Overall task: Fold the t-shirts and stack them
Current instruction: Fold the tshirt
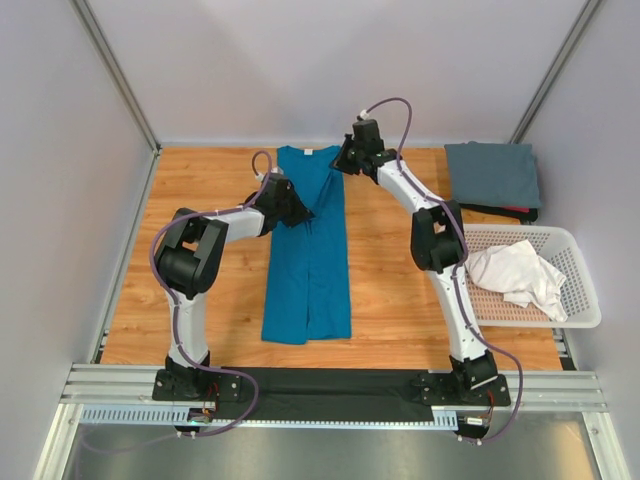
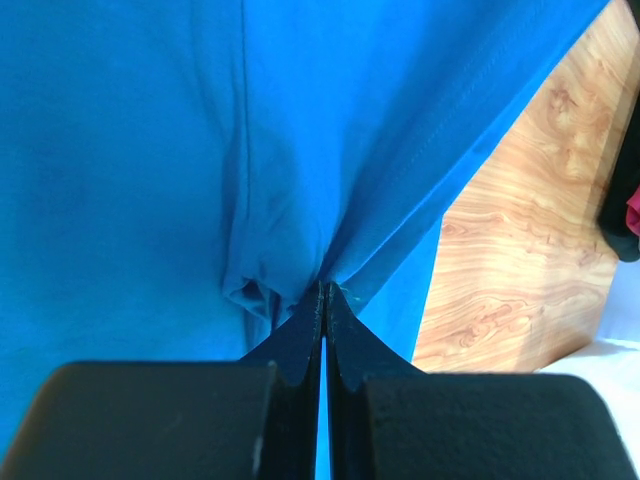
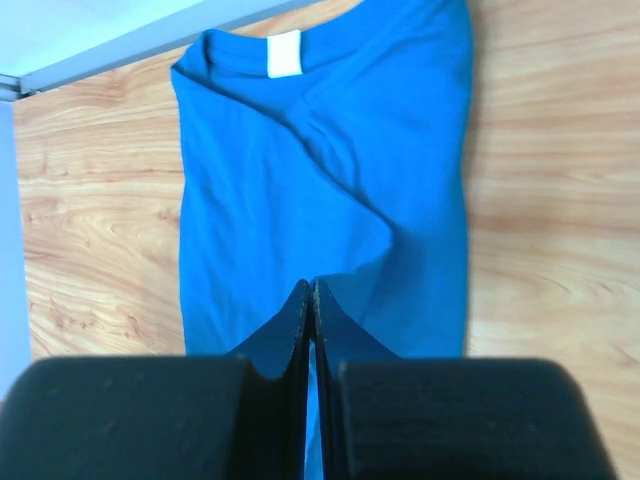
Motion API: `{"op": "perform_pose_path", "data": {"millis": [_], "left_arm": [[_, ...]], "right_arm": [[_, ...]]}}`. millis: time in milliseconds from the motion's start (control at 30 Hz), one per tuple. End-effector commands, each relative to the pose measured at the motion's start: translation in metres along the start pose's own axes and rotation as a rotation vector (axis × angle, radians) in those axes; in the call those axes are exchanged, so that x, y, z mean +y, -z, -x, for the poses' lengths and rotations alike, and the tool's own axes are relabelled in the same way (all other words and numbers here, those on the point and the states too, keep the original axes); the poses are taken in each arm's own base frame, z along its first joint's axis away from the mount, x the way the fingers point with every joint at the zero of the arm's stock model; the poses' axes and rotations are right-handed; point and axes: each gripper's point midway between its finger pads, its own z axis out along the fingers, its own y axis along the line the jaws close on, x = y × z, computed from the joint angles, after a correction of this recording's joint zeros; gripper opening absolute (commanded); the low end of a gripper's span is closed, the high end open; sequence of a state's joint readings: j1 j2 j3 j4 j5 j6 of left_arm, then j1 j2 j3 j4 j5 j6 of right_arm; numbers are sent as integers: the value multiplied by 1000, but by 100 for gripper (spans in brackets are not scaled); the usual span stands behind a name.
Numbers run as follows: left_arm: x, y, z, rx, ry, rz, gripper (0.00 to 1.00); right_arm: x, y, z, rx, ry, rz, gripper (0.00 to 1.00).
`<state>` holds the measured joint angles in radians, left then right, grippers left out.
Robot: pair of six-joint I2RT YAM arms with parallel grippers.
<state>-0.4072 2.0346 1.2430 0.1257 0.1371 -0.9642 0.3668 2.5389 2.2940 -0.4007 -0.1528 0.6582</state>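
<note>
A teal-blue t-shirt point(image 1: 308, 270) lies folded into a long narrow strip down the middle of the wooden table, collar at the far end. My left gripper point(image 1: 298, 205) is shut on a bunched fold of the teal cloth point(image 2: 150, 150), which gathers into creases at its tips point(image 2: 324, 288). My right gripper point(image 1: 341, 160) is near the collar end on the shirt's right edge. It is shut, and a ridge of teal cloth point(image 3: 300, 150) runs into its tips point(image 3: 311, 285). The slate grey t-shirt point(image 1: 492, 174) lies folded at the back right. The white t-shirt point(image 1: 518, 275) lies crumpled in the basket.
A white lattice basket point(image 1: 585, 290) stands at the right edge of the table. A dark item with some red point(image 1: 516, 212) peeks out under the grey shirt. A white neck label point(image 3: 283, 55) shows at the teal shirt's collar. Grey walls enclose the table.
</note>
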Motion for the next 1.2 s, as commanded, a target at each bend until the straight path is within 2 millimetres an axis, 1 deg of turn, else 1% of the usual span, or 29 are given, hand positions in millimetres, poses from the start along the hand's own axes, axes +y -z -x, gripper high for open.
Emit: {"op": "perform_pose_path", "data": {"millis": [0,33,67,133,267,300,367,400,433,467,500,533,567,600,633,667,700,767,800,867,900,933,967,1000,1033,1067,1100,1133,1167], "left_arm": [[-18,14,16,-50,-2,-49,0],[-17,14,16,-49,1,-48,0],[-17,14,15,-50,1,-49,0],[-15,15,14,-47,1,-45,0],[-13,16,13,-46,-5,-36,0],[-13,18,14,-50,-7,-33,0],[-12,21,15,-55,-13,-18,0],[-11,22,17,-58,-15,-7,0],[-8,25,17,-59,-13,14,16],[-9,27,18,-60,-20,16,26],[-10,29,19,-58,-22,24,34],[-16,34,23,-67,-37,8,46],[-20,37,24,-70,-41,-1,50],[-24,39,27,-77,-49,-12,53],[-32,45,31,-82,-60,-30,57],[-38,49,35,-90,-77,-41,58],[-39,53,36,-87,-87,-37,58],[-51,65,44,-108,-128,-64,58],[-52,69,42,-99,-145,-57,59],[-58,83,51,-121,-181,-54,59],[-51,88,48,-103,-205,-15,59],[-52,101,54,-130,-223,0,59],[-49,107,53,-132,-236,17,59],[-45,122,53,-135,-249,45,59],[-41,128,50,-131,-252,59,59],[-29,132,42,-112,-255,84,59],[-21,139,34,-88,-253,107,59],[-21,150,31,-89,-248,101,59],[-4,152,16,-51,-238,130,59]], "right_arm": [[27,-11,10,-61,14,76,0],[22,-17,5,-53,17,66,0],[28,-18,3,-57,42,74,0],[21,-26,-4,-58,59,41,1],[17,-35,-15,-51,90,30,9],[17,-35,-16,-45,96,37,16],[18,-38,-18,-45,109,49,22],[22,-37,-18,-42,124,62,30],[26,-36,-16,-45,133,76,37],[28,-35,-15,-44,137,82,44],[36,-29,-10,-49,149,103,57],[39,-26,-6,-57,155,111,63],[44,-22,-2,-64,161,120,72],[55,-11,10,-89,174,140,76],[62,-5,15,-101,185,150,79],[68,2,22,-114,192,161,85],[81,15,32,-137,206,181,86],[89,29,41,-154,231,188,87],[97,44,50,-170,239,192,87],[96,55,51,-163,254,178,88],[101,70,56,-167,259,175,88],[99,77,55,-157,267,163,89],[87,77,44,-123,262,128,92],[86,95,46,-120,258,102,93],[80,102,41,-105,248,83,93],[52,97,12,-32,221,24,94],[58,119,15,-43,215,36,94],[53,126,4,-18,206,29,95],[43,131,-12,19,191,15,94]]}}
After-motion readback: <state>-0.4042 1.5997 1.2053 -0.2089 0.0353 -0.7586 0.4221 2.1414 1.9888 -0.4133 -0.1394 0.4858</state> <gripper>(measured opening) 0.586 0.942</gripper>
